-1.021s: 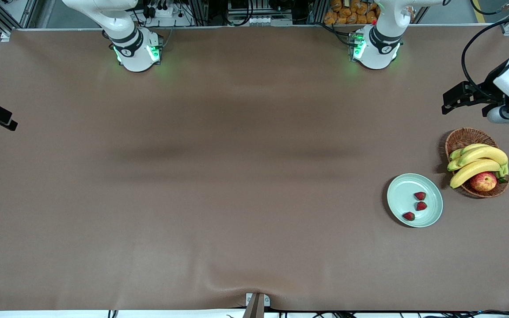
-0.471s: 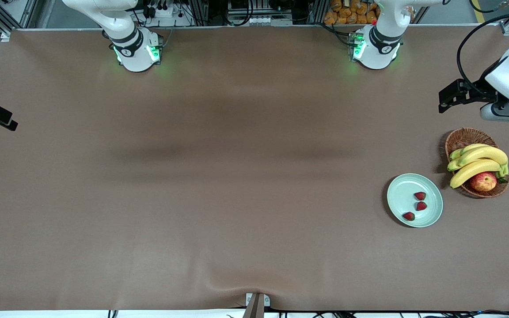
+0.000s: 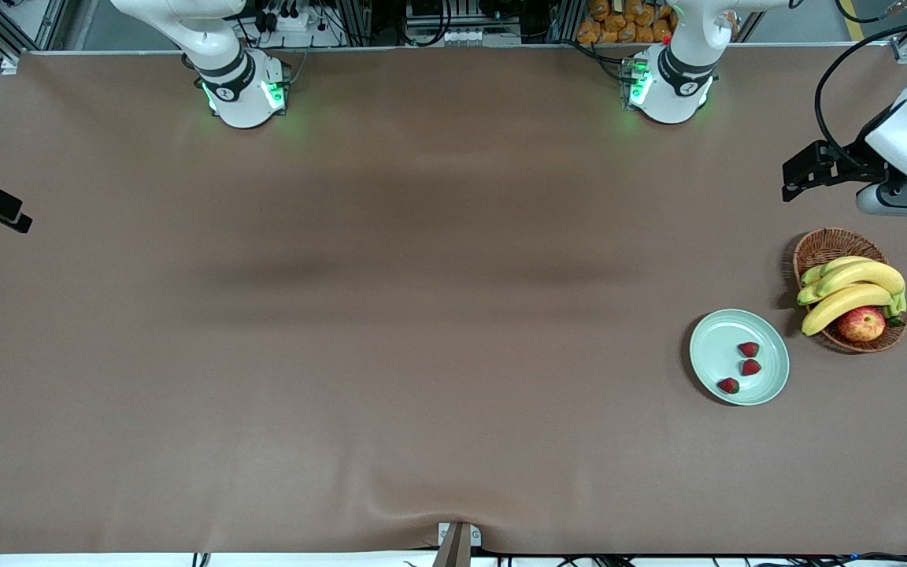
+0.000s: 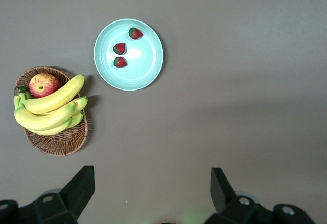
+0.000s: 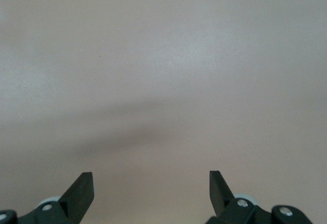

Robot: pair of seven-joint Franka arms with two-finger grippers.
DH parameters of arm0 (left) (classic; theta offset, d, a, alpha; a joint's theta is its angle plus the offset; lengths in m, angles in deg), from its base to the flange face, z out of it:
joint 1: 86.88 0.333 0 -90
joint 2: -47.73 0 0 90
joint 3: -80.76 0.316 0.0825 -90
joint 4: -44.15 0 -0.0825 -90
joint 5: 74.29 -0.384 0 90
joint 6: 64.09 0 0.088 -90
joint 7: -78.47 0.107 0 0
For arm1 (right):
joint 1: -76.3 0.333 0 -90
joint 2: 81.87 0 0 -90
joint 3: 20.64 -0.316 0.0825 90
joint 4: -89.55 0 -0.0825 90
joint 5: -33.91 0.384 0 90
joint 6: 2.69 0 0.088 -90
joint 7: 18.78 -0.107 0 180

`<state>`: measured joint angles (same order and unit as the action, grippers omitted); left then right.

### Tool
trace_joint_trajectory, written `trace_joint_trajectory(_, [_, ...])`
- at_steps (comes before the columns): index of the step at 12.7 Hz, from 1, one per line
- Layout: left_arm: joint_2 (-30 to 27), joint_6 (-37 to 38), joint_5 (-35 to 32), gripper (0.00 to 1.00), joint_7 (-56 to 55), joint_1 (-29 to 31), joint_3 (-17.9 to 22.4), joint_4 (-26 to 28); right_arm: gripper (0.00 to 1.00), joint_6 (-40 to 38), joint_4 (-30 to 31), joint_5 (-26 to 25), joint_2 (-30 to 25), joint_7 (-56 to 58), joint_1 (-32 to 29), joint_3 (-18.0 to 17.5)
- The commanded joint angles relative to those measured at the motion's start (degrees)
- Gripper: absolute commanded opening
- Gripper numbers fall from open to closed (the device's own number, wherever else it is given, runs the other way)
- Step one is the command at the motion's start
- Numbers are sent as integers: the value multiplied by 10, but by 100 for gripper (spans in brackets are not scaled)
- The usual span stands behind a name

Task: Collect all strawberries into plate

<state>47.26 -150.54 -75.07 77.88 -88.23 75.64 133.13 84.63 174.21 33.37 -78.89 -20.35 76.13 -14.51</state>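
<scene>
All three strawberries (image 3: 748, 349) lie in plate (image 3: 717, 346), beside basket (image 3: 823, 246). My left gripper (image 4: 150, 196) high over table, fingers spread, empty. My right gripper (image 5: 151, 193) spread, empty, waiting, probably at table edge. Job looks done; best stay clear

Count of what I have on the surface

I count three strawberries (image 3: 749, 349) (image 3: 750, 367) (image 3: 728, 385), all lying in one plate (image 3: 712, 350), and one wicker basket (image 3: 823, 247) near the edge at the left arm's end. The basket holds one apple (image 3: 861, 324) and one bunch of bananas (image 3: 851, 287); I can make out at least three bananas, not the exact number.
</scene>
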Motion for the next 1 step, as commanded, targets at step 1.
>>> trace_joint_trajectory(1, [-1,11,-4,100,2,3,-2,-9,100,-6,-2,9,0,1,-6,-1])
